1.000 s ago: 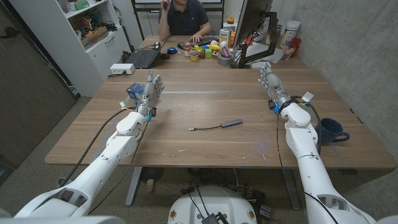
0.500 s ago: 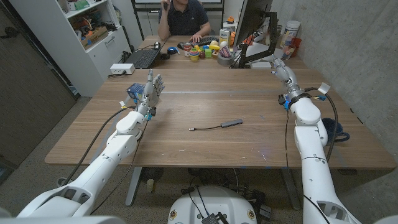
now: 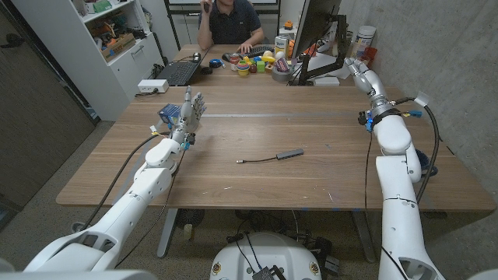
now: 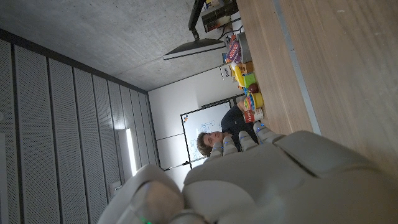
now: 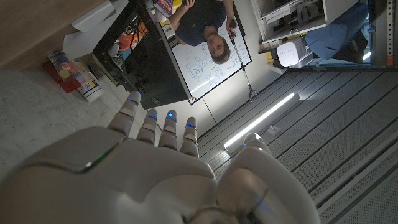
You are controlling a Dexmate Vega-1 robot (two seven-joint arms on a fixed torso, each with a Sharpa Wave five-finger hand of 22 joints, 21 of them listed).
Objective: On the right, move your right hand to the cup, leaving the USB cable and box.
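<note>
A wooden desk (image 3: pixel 257 183) is seen from above. At its far end, a seated person (image 3: pixel 231 22) is placed behind colourful toys (image 3: pixel 257 62). A black laptop (image 3: pixel 178 72) and a monitor (image 3: pixel 315 23) are set nearby, and white shelves (image 3: pixel 117 35) are seen at the far left.

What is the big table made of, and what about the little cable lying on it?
The table looks like wood with a smooth matte finish: brown, with grain lines and plank seams. It may be a veneer. The USB cable looks like dark plastic or rubber, thin and bendy, with a small boxy plug at one end.
</note>
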